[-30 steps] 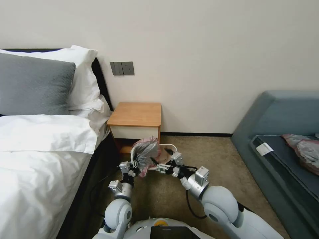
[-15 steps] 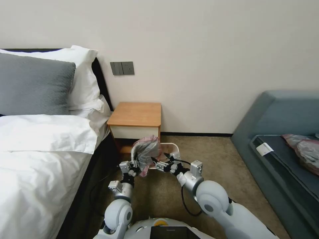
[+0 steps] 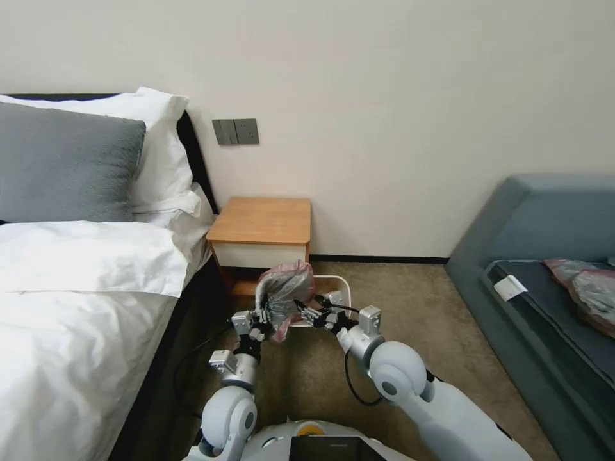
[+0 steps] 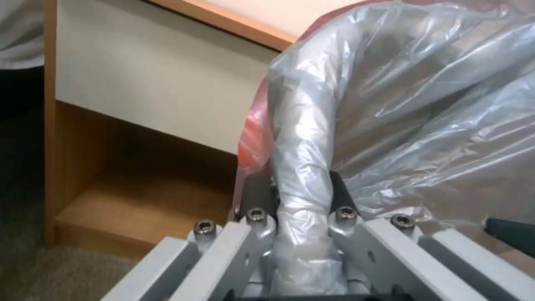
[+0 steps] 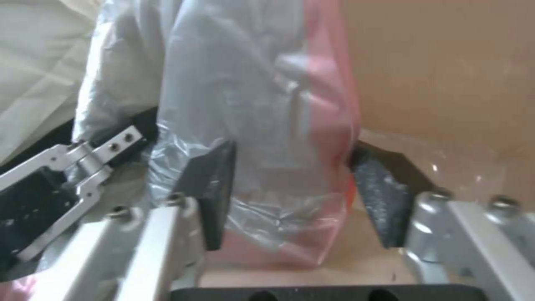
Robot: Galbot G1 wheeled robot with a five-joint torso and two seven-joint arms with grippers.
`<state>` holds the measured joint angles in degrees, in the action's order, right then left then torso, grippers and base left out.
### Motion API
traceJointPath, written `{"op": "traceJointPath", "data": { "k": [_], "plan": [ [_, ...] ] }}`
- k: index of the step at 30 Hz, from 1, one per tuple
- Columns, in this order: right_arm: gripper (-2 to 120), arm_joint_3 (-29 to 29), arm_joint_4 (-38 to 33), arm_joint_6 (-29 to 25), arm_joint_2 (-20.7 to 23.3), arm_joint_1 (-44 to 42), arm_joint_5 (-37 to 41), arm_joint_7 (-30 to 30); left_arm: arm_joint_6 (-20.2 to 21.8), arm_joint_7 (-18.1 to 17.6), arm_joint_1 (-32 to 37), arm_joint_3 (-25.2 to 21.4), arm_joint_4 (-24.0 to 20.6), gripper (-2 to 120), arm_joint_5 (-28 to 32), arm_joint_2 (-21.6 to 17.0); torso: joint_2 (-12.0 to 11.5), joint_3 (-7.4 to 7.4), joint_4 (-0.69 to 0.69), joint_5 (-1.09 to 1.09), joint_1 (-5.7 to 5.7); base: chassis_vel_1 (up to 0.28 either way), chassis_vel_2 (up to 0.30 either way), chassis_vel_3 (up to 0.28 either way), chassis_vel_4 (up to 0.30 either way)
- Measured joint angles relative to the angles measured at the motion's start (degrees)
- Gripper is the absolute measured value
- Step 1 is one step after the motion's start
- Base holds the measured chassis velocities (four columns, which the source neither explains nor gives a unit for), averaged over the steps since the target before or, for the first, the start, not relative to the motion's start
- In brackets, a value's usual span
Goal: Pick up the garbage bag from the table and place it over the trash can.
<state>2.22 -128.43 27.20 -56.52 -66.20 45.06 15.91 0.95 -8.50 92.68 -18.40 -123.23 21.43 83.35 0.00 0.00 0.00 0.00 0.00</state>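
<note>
The garbage bag [image 3: 285,289], silvery-grey with a pink rim, hangs bunched over the left part of the trash can [image 3: 337,282], whose cream rim shows on the carpet in front of the table [image 3: 262,221]. My left gripper [image 3: 261,321] is shut on the trash can's left rim, with the garbage bag [image 4: 304,167] over it, just before the table's [image 4: 139,96] white drawer front. My right gripper [image 3: 307,314] has come down to the bag from the right. It stands open with the garbage bag [image 5: 262,125] hanging between its dark pads [image 5: 215,188].
A bed [image 3: 77,288] with white linen and pillows runs along the left. A blue sofa [image 3: 544,243] on the right carries other plastic bags [image 3: 589,288]. Open carpet [image 3: 403,301] lies between the bin and the sofa. A black cable [image 3: 192,358] trails beside the bed.
My right arm has swung left, lowering its gripper beside the bag. The bag's top has shifted slightly right. The left gripper has kept its hold.
</note>
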Motion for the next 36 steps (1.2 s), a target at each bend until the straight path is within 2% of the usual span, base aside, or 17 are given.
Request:
{"op": "traceJointPath", "data": {
  "k": [1, 5, 6, 9, 10, 13, 15, 22, 27, 36],
  "plan": [
    [52, 0.0, 0.0, 0.0, 0.0, 0.0, 0.0, 0.0, 0.0, 0.0, 0.0, 0.0, 0.0, 4, 0.0, 0.0, 0.0, 0.0, 0.0, 0.0, 0.0, 0.0, 0.0, 0.0, 0.0],
    [31, 0.14, 0.35, -0.51, 0.01, 0.26, -1.02, -1.03, 0.0, 0.06, 0.14, 0.25, -0.1, 4, 0.0, 0.23, 0.0, 0.0, 0.0, 0.0, 0.0, 0.0, 0.0, 0.0, 0.0],
    [31, 0.14, 0.35, -0.51, 0.01, 0.26, -1.02, -1.03, 0.0, 0.06, 0.14, 0.25, -0.1, 4, 0.0, 0.23, 0.0, 0.0, 0.0, 0.0, 0.0, 0.0, 0.0, 0.0, 0.0],
    [17, 0.14, 0.45, -0.88, 0.05, 0.2, -2.05, -1.69, 0.0, 0.07, 0.16, 0.33, -0.16, 4, 0.0, 0.24, 0.0, 0.0, 0.0, 0.0, 0.0, 0.0, 0.0, 0.0, 0.0],
    [17, 0.14, 0.45, -0.88, 0.05, 0.2, -2.05, -1.69, 0.0, 0.07, 0.16, 0.33, -0.16, 4, 0.0, 0.24, 0.0, 0.0, 0.0, 0.0, 0.0, 0.0, 0.0, 0.0, 0.0],
    [4, 0.14, 0.45, -1.08, 0.08, 0.07, -2.71, -1.97, 0.0, 0.07, 0.08, 0.35, -0.17, 4, 0.02, 0.29, 0.0, 0.0, 0.0, 0.0, 0.0, 0.0, 0.0, 0.0, 0.0],
    [0, 0.14, 0.45, -1.19, 0.08, -0.04, -3.07, -2.09, 0.0, 0.07, 0.0, 0.36, -0.17, 4, 0.03, 0.4, 0.0, 0.0, 0.0, 0.0, 0.0, 0.0, 0.0, 0.0, 0.0],
    [0, 0.45, -0.56, -1.6, 0.01, -0.41, -3.25, -2.01, 0.0, 0.03, -0.26, 0.18, 0.17, 4, 0.04, 0.63, 0.0, 0.0, 0.0, 0.0, 0.0, 0.0, 0.0, 0.0, 0.0],
    [0, -0.27, -4.09, -2.1, -0.18, -2.0, -2.01, 0.04, 0.0, 0.04, -0.74, -0.68, 0.81, 4, 0.0, 0.84, 0.0, 0.0, 0.0, 0.0, 0.0, 0.0, 0.0, 0.0, 0.0],
    [0, -5.03, -10.35, -1.88, 1.34, -7.53, 1.19, 3.55, -0.01, 0.12, -1.73, -2.38, 1.05, 4, 0.47, 1.23, 0.0, 0.0, 0.0, 0.0, 0.0, 0.0, 0.0, 0.0, 0.0]
  ]
}}
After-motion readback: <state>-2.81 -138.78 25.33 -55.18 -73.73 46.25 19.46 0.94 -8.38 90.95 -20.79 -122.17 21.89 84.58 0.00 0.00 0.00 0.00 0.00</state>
